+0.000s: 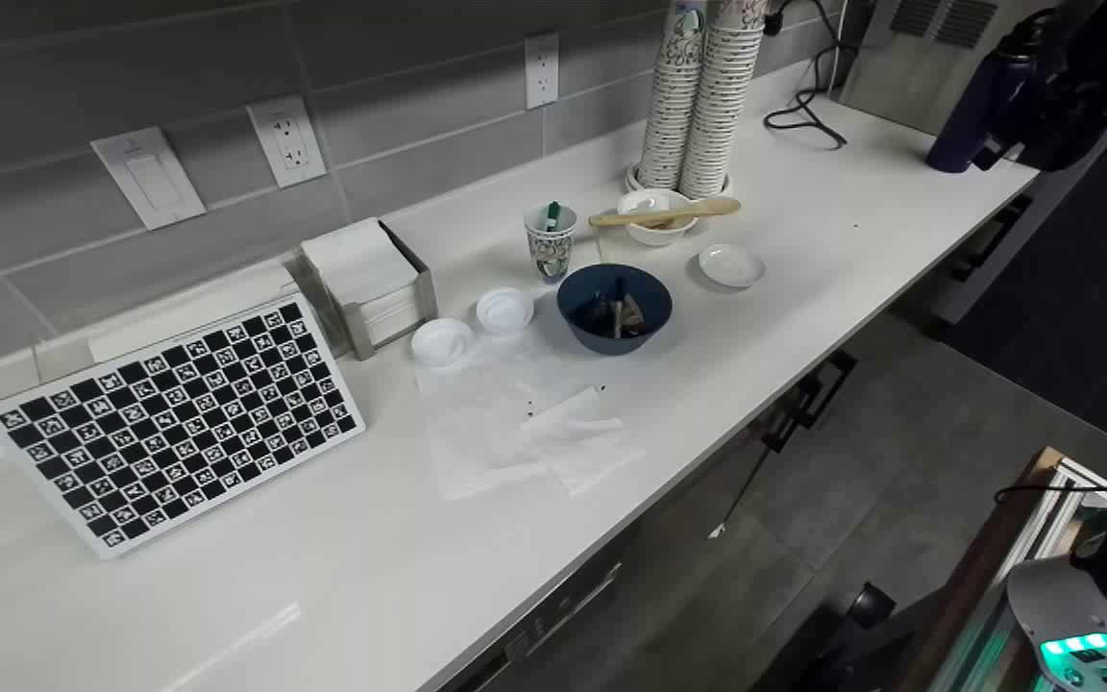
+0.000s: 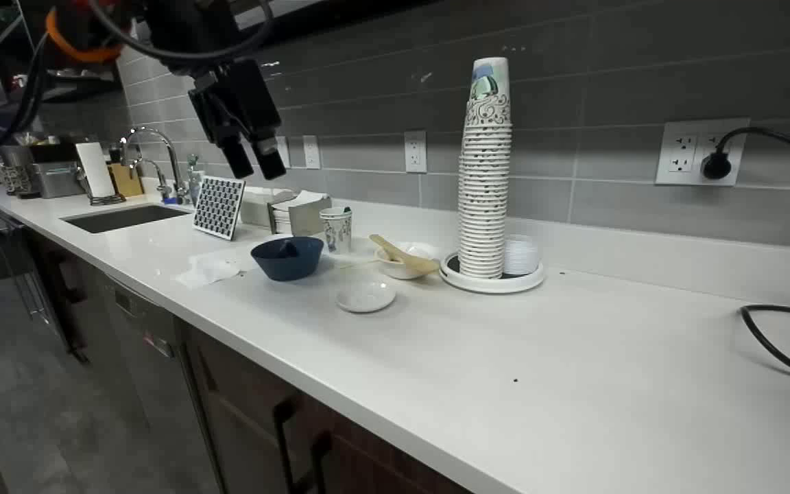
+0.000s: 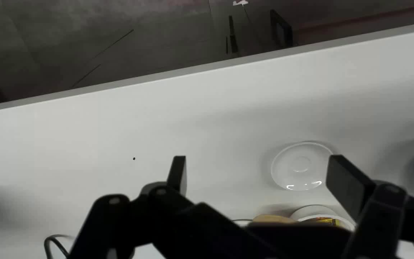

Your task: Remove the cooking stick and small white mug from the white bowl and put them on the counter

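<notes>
While cup stacks (image 1: 669, 125) rose at one o'clock from the white bowl (image 1: 660, 236) in an exterior view, the dark blue bowl (image 1: 617, 345) stood at seven, a flat dish (image 1: 731, 266) at four. Across the white bowl's rim lay the cooking stick (image 1: 665, 214), slim, pale tan, broader at one end. The gripper (image 3: 257, 163) hung with jaws wide apart.

Grey tiled wall (image 1: 419, 82) (with white outlets (image 1: 285, 141)); dark cabinets (image 2: 241, 394); grey floor (image 1: 861, 457)
</notes>
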Tool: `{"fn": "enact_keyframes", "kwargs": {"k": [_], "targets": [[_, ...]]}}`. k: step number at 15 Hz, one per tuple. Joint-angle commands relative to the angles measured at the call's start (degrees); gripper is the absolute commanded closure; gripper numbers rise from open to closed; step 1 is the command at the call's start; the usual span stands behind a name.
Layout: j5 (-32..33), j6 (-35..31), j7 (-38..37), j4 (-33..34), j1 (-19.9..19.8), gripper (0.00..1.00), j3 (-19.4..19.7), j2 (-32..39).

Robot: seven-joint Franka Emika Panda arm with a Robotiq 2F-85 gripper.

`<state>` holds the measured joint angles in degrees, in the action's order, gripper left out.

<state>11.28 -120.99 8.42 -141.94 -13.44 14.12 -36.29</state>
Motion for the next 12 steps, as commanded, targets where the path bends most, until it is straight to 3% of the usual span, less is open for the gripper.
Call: {"fn": "enact_keyframes", "kwargs": {"k": [1,10,12], "targets": [[-0.2,0.2,0.1,0.2,-0.2,0.00,-0.2,0.1],[-0.2,0.2,0.1,0.2,-0.2,0.00,-0.2,0.1],[-1.4,-2.8,-2.7,1.3,0.3,0.00,-0.7,2.7]]}}
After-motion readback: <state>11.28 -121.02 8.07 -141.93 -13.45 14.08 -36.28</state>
